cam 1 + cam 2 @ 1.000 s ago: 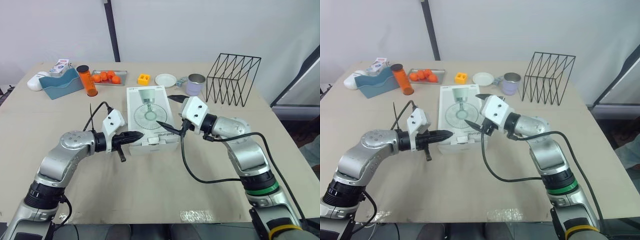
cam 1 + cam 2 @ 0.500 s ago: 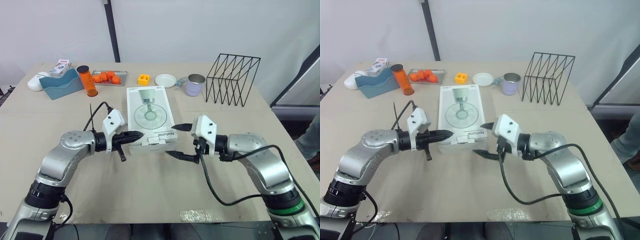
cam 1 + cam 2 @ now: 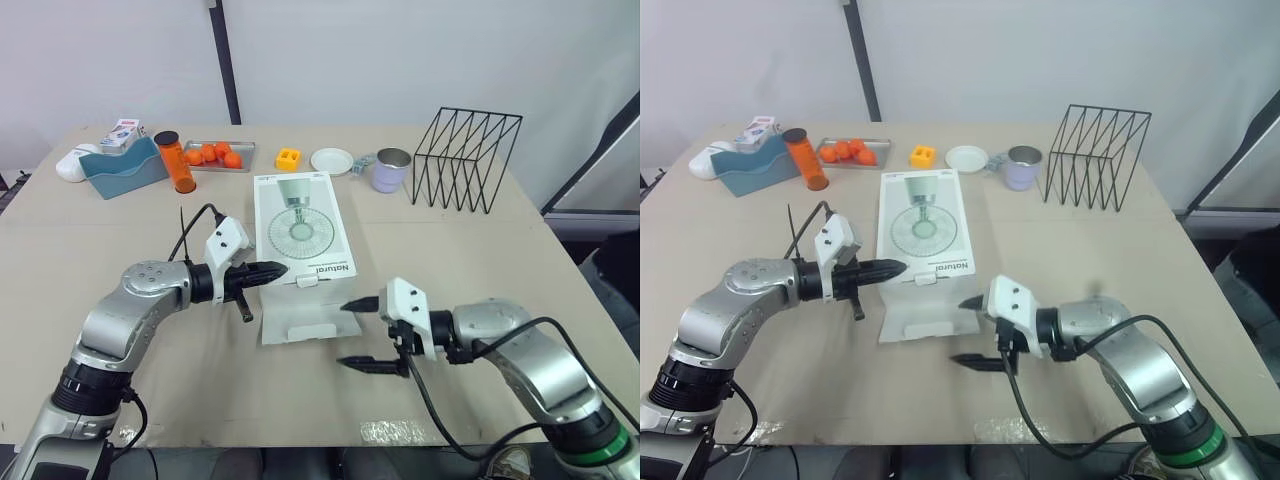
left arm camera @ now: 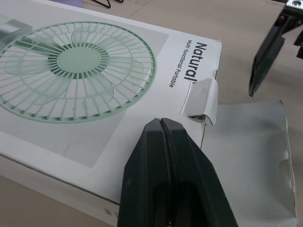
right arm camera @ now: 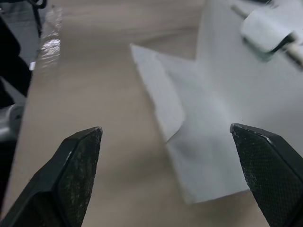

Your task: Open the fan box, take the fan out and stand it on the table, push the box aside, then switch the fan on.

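Observation:
The white fan box (image 3: 300, 230), printed with a green fan, lies flat in the middle of the table. Its near end flap (image 3: 298, 320) is folded out onto the tabletop, and a small white tab (image 4: 201, 97) sticks up at the box's near edge. My left gripper (image 3: 278, 269) is shut with nothing in it, its tip on the box's near left corner. My right gripper (image 3: 345, 334) stands open just right of the flap, one finger above the other, holding nothing. The flap (image 5: 208, 142) lies between and beyond its fingertips.
At the back stand a black wire rack (image 3: 466, 157), a lilac mug (image 3: 390, 169), a white dish (image 3: 331, 160), a yellow block (image 3: 288, 158), a tray of oranges (image 3: 215, 154), an orange bottle (image 3: 174, 161) and a blue holder (image 3: 122, 168).
My right gripper has drawn back from the box's near end toward the table's front. The end flap has come down flat onto the table. The left gripper has stayed put.

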`<action>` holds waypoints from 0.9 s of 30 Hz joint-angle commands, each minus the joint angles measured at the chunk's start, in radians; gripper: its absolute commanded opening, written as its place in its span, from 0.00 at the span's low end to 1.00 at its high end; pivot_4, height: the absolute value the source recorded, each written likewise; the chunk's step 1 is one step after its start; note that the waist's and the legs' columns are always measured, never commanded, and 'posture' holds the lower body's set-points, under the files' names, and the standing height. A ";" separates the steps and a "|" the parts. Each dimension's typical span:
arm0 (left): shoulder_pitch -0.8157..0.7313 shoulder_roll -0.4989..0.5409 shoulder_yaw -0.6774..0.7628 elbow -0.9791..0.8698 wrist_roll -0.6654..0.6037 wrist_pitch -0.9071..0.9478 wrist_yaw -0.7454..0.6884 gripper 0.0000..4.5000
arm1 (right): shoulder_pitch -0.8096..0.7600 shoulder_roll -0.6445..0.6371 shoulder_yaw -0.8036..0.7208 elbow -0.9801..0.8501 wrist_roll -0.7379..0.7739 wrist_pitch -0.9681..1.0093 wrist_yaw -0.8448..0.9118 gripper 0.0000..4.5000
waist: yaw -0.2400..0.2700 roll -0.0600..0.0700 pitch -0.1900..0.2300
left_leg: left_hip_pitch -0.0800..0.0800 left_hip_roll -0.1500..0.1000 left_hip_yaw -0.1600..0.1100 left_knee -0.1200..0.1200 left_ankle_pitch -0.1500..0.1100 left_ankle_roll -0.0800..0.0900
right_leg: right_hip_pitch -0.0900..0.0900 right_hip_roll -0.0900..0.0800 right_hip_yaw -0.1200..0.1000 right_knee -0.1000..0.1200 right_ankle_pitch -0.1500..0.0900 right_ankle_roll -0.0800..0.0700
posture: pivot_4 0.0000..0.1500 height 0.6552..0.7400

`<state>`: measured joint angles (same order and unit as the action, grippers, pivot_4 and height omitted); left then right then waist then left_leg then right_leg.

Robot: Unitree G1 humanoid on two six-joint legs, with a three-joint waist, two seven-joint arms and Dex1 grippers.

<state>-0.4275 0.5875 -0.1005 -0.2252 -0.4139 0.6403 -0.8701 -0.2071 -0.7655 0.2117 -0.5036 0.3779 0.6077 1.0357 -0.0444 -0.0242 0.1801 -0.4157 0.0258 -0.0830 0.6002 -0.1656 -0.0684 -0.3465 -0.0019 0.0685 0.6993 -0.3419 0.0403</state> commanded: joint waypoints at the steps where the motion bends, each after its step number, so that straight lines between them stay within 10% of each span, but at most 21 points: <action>1: 0.030 0.004 -0.022 0.043 0.015 0.047 0.016 0.01 | 0.027 -0.022 -0.023 -0.044 0.031 0.023 0.001 1.00 | -0.001 0.000 0.000 | 0.000 0.000 0.000 0.000 0.000 0.000 | 0.000 0.000 0.000 0.000 0.000 0.000 | 1.00 1.00; 27: 0.013 -0.011 -0.026 0.046 0.007 0.055 0.017 0.01 | 0.007 0.194 -0.091 0.121 0.037 0.016 -0.212 1.00 | 0.000 0.000 0.000 | 0.000 0.000 0.000 0.000 0.000 0.000 | 0.000 0.000 0.001 -0.001 0.000 0.001 | 1.00 1.00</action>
<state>-0.4390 0.5695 -0.0994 -0.2132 -0.4230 0.6568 -0.8612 -0.1871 -0.5784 0.1223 -0.3568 0.3996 0.6298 0.8210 -0.0448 -0.0246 0.1799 -0.4156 0.0259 -0.0825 0.5999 -0.1657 -0.0685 -0.3464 -0.0015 0.0693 0.6987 -0.3423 0.0410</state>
